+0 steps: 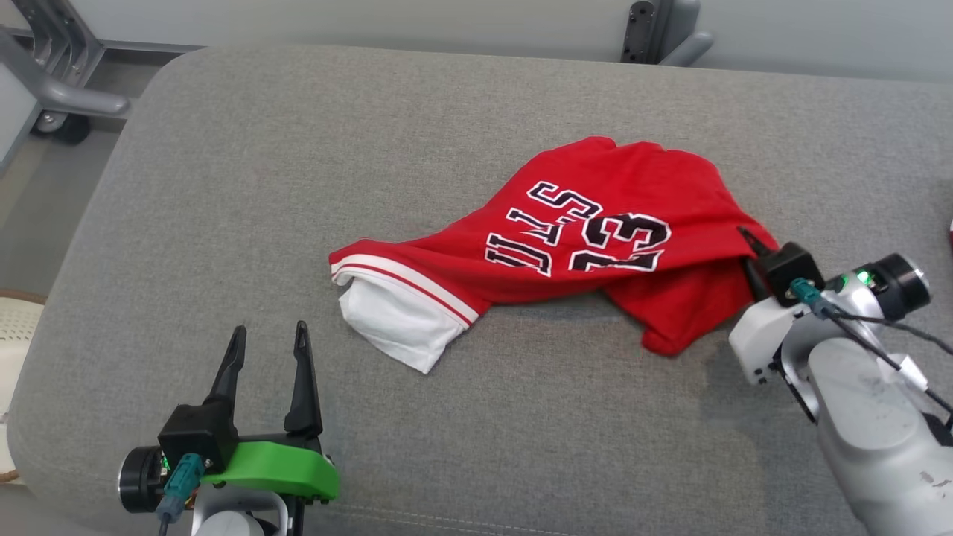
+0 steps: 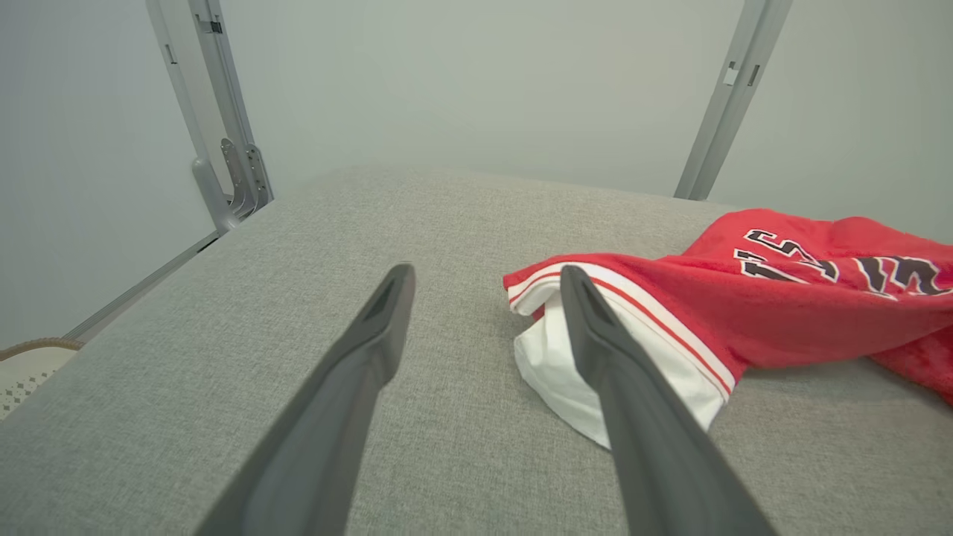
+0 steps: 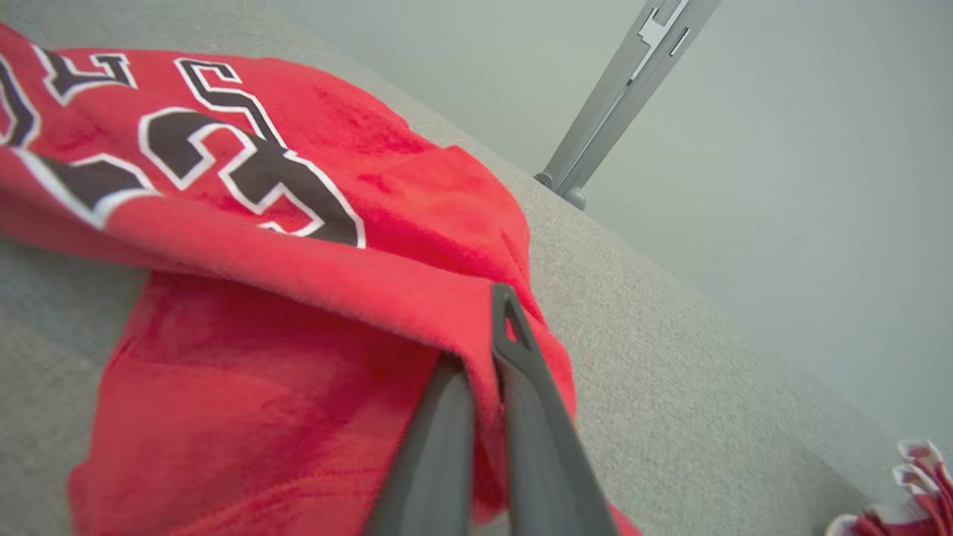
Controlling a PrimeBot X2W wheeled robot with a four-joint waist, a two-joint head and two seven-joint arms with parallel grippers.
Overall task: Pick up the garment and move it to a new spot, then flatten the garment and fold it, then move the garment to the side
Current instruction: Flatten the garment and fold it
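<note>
The right claw [image 1: 747,249] pinches the garment [image 1: 595,223] at its tips; the left claw [image 1: 269,331], spread, has it ahead-right.

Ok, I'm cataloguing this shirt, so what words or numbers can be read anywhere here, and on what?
"ULLS": black, white-edged letters on the red garment, sideways in the head view; a fold hides whatever comes before them.
"23": large black, white-edged number beside those letters on the same garment.
No other text can be read.

Pale grey forearm [image 1: 864,417], dark tapered fingers [image 1: 301,380], green bracket [image 1: 275,469], teal plugs [image 1: 182,476]
</note>
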